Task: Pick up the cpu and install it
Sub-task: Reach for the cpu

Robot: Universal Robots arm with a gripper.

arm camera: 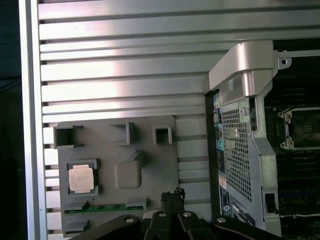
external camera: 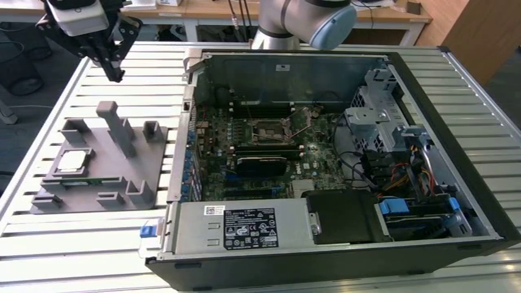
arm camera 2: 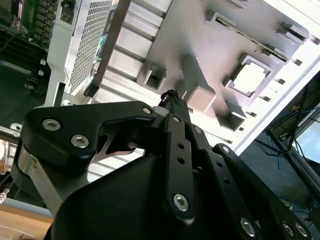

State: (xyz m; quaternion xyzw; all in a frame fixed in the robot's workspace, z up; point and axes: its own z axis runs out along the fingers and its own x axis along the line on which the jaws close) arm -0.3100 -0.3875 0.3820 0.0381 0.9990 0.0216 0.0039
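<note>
The cpu (external camera: 72, 160) is a small silvery square lying flat in a recess of the grey tray (external camera: 122, 183) at the exterior view's left. It shows in both wrist views too, as the cpu (arm camera: 81, 178) and the pale cpu (arm camera 2: 250, 77). My gripper (external camera: 114, 72) hangs high above the table beyond the tray's far end, well clear of the chip. Its black fingers (arm camera 2: 172, 100) meet at the tips, shut and holding nothing. In the first wrist view the gripper (arm camera: 172, 194) sits over the tray's edge. The dark socket (external camera: 271, 129) lies on the motherboard inside the open case.
The open computer case (external camera: 423, 152) takes up the middle and the exterior view's right, with drive cages and cables inside. A tall grey post stands on the tray. A thin green memory strip (arm camera: 107, 207) lies in holders on the tray. The slatted metal table (external camera: 97, 256) surrounds both.
</note>
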